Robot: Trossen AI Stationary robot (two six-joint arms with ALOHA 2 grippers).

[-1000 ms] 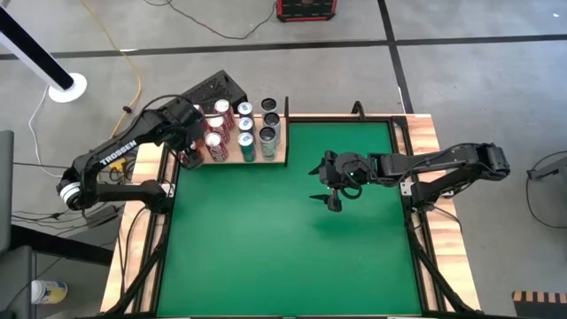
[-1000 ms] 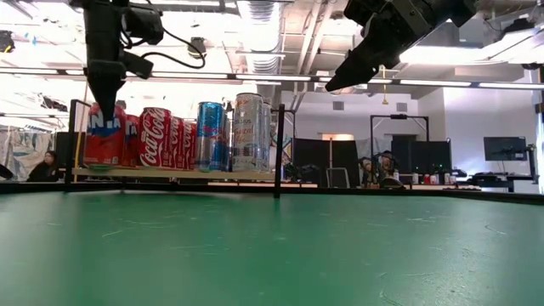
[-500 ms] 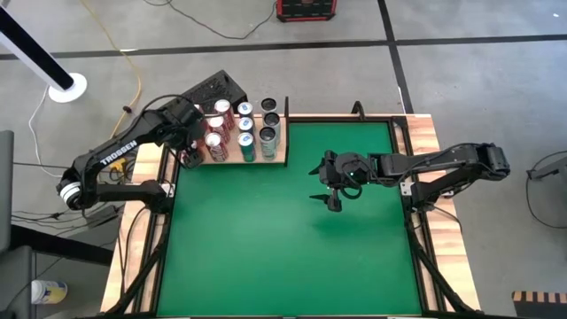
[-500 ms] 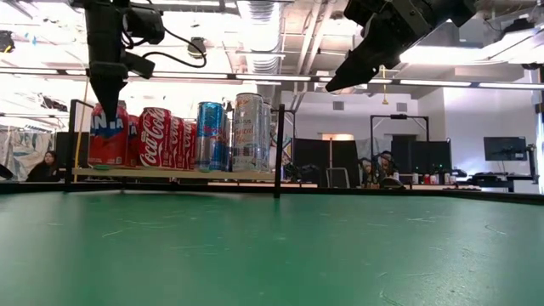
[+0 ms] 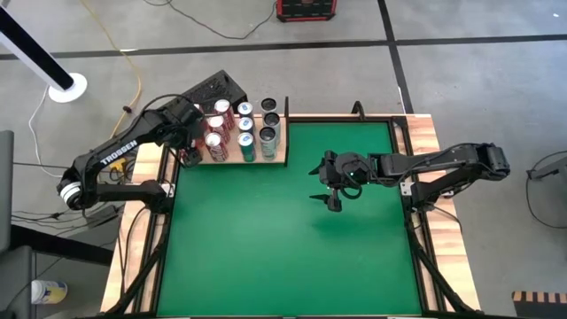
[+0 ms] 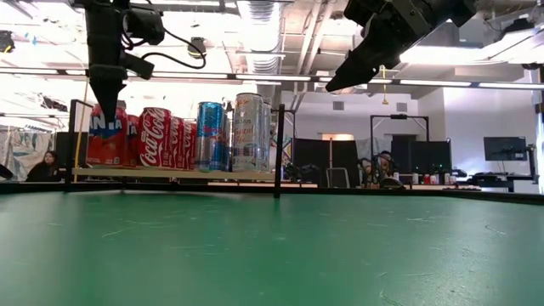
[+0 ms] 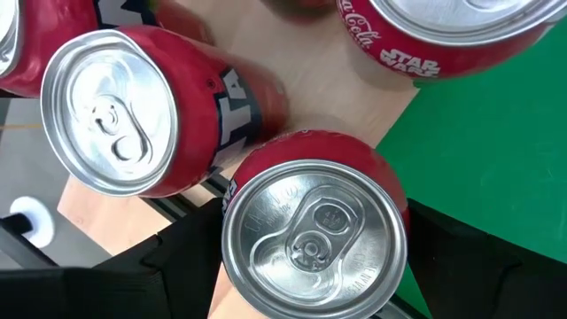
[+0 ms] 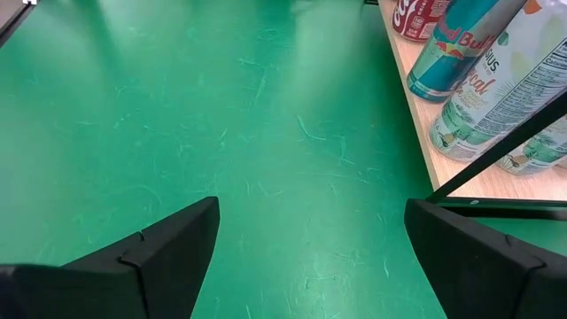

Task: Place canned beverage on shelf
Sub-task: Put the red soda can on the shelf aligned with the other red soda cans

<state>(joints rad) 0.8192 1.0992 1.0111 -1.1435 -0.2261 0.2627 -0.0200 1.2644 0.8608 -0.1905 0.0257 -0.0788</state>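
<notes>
Fingers of our left tool (image 7: 310, 266) flank the red can (image 7: 312, 232) on the shelf (image 5: 232, 159); whether gripped, we cannot tell; right tool (image 5: 329, 184) gapes empty.

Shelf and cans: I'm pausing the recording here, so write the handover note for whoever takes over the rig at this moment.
Left gripper: over the shelf's outer left end, fingers straddling a red can that stands upright on the board; whether it grips or has let go is unclear.
Right gripper: open, holding nothing, raised above the middle of the green table.
Things: the other cans, red, blue and pale, stand upright in rows on the shelf at the table's far left corner.
Done: the red can is on the shelf.
Left: free the left gripper and lift it away without tipping its neighbours.
</notes>
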